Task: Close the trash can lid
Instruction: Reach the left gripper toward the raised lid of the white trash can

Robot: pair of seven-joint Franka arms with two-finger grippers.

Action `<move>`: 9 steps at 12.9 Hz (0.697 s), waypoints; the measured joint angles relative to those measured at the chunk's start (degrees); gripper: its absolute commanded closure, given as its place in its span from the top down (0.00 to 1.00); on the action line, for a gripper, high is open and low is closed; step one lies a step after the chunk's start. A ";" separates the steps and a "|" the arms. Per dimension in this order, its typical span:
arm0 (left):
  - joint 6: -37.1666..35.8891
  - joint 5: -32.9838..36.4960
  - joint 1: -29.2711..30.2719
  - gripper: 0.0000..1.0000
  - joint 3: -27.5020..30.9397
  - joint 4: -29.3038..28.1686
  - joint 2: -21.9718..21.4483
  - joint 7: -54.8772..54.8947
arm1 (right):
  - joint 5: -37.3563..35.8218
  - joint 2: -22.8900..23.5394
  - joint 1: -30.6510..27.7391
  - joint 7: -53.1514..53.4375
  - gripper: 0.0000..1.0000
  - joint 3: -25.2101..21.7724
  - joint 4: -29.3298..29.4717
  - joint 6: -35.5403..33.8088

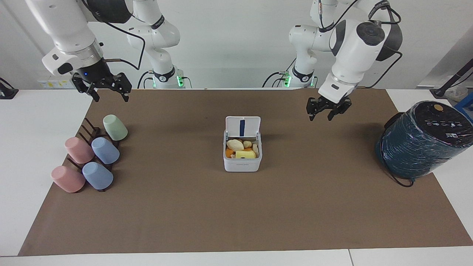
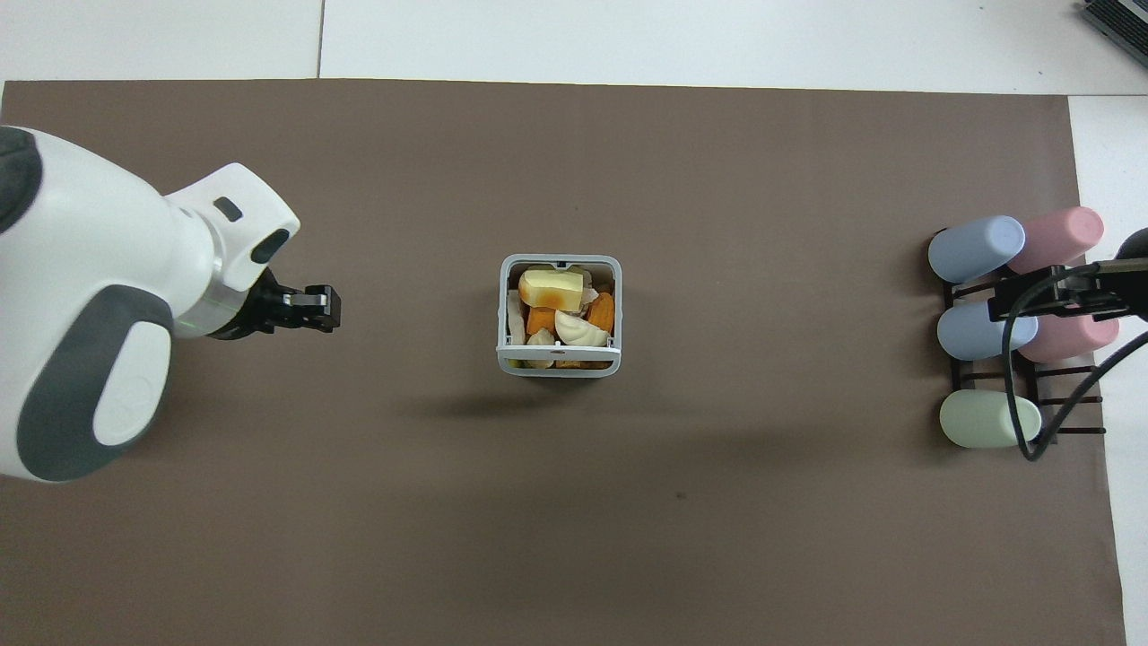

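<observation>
The trash can (image 1: 242, 157) sits mid-desk on the brown mat (image 1: 236, 214), full of food scraps (image 1: 242, 148), with its lid (image 1: 242, 126) standing upright at the edge nearer the robots, blue stripe showing. The left hand (image 1: 324, 110) hangs in the air over bare mat between the can and the wrapped teal cylinder (image 1: 421, 142), touching nothing; its fingers are fairly wide apart and empty. The right hand (image 1: 107, 88) waits with fingers spread wide over the mat's corner near the rack of cups (image 1: 90, 157).
</observation>
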 measured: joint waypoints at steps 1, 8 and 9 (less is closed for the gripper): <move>0.29 0.00 -2.45 0.29 -0.05 -0.24 -0.21 -2.87 | 0.00 0.00 0.00 0.00 1.00 0.00 0.00 0.00; 5.32 -0.15 -16.18 0.27 -0.30 -2.39 -0.45 -17.42 | 0.00 0.00 0.00 0.00 1.00 0.00 0.00 0.00; 6.69 -0.24 -17.86 0.27 -0.32 -2.93 -0.45 -19.35 | 0.00 0.00 0.00 0.00 1.00 0.00 0.00 0.00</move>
